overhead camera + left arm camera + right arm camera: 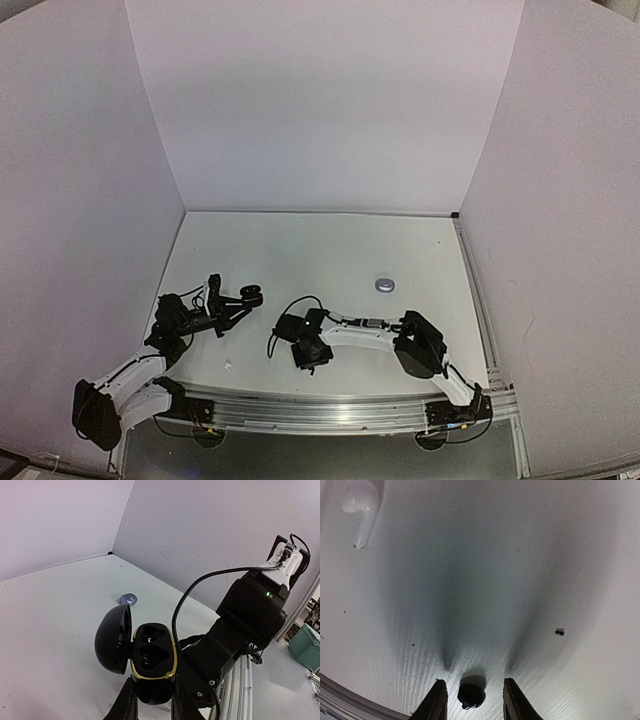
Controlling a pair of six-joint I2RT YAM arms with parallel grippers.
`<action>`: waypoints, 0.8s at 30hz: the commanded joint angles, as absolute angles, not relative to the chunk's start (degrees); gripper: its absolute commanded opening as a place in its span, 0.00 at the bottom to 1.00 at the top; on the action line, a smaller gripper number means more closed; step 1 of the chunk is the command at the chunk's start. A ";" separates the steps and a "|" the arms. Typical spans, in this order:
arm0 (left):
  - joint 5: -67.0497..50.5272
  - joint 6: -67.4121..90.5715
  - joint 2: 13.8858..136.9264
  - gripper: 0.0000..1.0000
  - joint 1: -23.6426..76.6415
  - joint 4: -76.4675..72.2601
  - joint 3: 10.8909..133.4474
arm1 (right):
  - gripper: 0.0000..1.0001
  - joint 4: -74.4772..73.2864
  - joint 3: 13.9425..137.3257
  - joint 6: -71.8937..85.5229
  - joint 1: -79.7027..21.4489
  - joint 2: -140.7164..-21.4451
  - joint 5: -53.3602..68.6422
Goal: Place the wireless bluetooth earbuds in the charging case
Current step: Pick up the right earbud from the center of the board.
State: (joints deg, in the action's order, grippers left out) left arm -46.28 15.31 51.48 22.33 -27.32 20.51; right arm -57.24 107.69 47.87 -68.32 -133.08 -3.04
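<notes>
A black charging case [152,652] with a gold rim hangs above the table, its lid [112,640] swung open to the left and both sockets empty. My left gripper [152,692] is shut on its lower body. In the top view the case [250,296] sits at the left arm's tip. A black earbud [471,694] lies on the table between the fingers of my right gripper [474,682]. The jaws stand apart, with a gap on each side of the bud. A white earbud [361,510] with a stem lies farther off, at upper left in the right wrist view.
A silvery grey pebble-like piece [384,284] rests mid-table, to the right of both grippers. The white earbud [229,365] lies near the front rail [320,410]. A tiny dark speck [560,631] marks the table. White walls close in three sides.
</notes>
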 commanded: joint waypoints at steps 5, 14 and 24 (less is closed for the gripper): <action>-45.86 15.75 52.10 0.00 22.41 -30.40 20.64 | 0.28 -60.52 109.34 48.15 -68.99 -135.03 -3.30; -45.78 15.61 52.28 0.00 22.41 -30.48 20.67 | 0.17 -61.58 109.43 48.02 -69.04 -135.45 -3.29; -45.80 15.54 52.30 0.00 22.41 -30.39 20.79 | 0.03 -63.86 109.83 47.05 -69.12 -134.93 -4.58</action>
